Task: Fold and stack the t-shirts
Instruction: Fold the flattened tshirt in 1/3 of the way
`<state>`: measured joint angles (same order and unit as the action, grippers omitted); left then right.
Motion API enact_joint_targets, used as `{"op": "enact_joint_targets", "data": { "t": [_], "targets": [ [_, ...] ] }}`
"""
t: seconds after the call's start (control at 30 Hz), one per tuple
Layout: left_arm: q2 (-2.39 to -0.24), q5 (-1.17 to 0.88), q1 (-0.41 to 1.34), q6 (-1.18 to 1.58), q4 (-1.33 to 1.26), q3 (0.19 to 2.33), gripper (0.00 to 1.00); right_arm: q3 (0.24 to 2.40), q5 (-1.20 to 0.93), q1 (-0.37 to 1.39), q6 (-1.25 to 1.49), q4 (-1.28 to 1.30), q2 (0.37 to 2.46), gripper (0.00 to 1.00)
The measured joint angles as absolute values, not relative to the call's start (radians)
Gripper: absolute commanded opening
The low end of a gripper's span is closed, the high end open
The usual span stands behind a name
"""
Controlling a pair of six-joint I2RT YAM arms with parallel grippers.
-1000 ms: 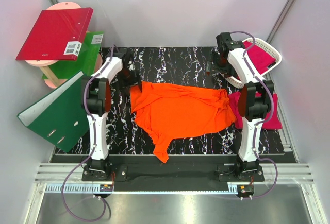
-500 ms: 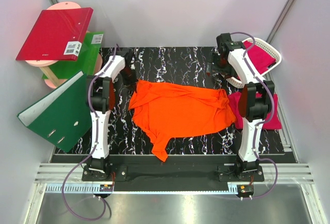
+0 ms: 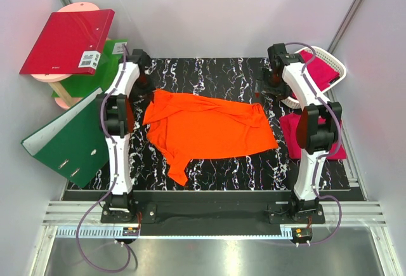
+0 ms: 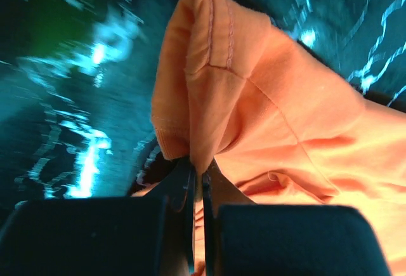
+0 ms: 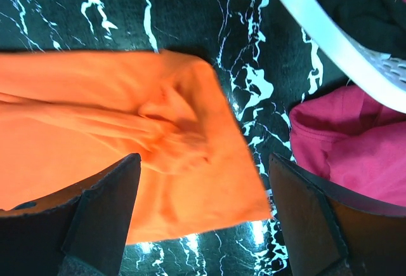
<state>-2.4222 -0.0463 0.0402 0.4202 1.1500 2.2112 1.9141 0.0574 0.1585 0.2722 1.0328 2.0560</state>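
Barely started on this one: clamped a hem of the orange t-shirt (image 3: 209, 127) in the left hand (image 4: 196, 177), held the right hand (image 5: 203, 165) wide open above its opposite edge, folded nothing of it yet.

left gripper (image 4: 198, 176) pinched closed, right gripper (image 5: 202, 163) spread wide, arms outstretched

Lab test booth, white panel walls (image 3: 222, 9)
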Motion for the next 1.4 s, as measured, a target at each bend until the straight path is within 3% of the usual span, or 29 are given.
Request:
{"op": "enact_joint_targets", "data": {
  "t": [0.03,0.07,0.13,0.17,0.2,0.43,0.73,1.03,1.4],
  "targets": [
    [-2.422,-0.046,0.030,0.420,1.149,2.220,0.43,1.907,0.057,0.159,0.273,1.033,2.054,0.89],
    [-2.422,-0.048,0.023,0.419,1.149,2.226,0.62,1.899,0.054,0.159,0.273,1.032,2.052,0.89],
    [-2.422,-0.064,0.006,0.420,1.135,2.229,0.81,1.882,0.041,0.159,0.273,1.033,2.046,0.89],
    [-2.422,-0.073,0.001,0.412,1.128,2.226,0.95,1.876,0.032,0.159,0.273,1.035,2.045,0.88],
    [-2.422,-0.082,-0.001,0.407,1.120,2.221,0.99,1.872,0.022,0.159,0.273,1.036,2.043,0.87],
    [-2.331,-0.100,0.074,0.374,1.077,2.054,0.99,1.834,-0.125,0.159,0.279,1.036,2.022,0.80],
    [-2.029,-0.081,0.235,0.373,1.037,1.874,0.99,1.729,-0.206,0.159,0.299,1.028,2.028,0.68],
    [-1.885,-0.065,0.235,0.379,1.021,1.672,0.99,1.764,-0.202,0.159,0.327,0.923,2.080,0.65],
    [-1.818,-0.068,0.235,0.393,1.021,1.634,0.99,1.864,-0.200,0.159,0.331,0.883,2.265,0.57]
  ]
}}
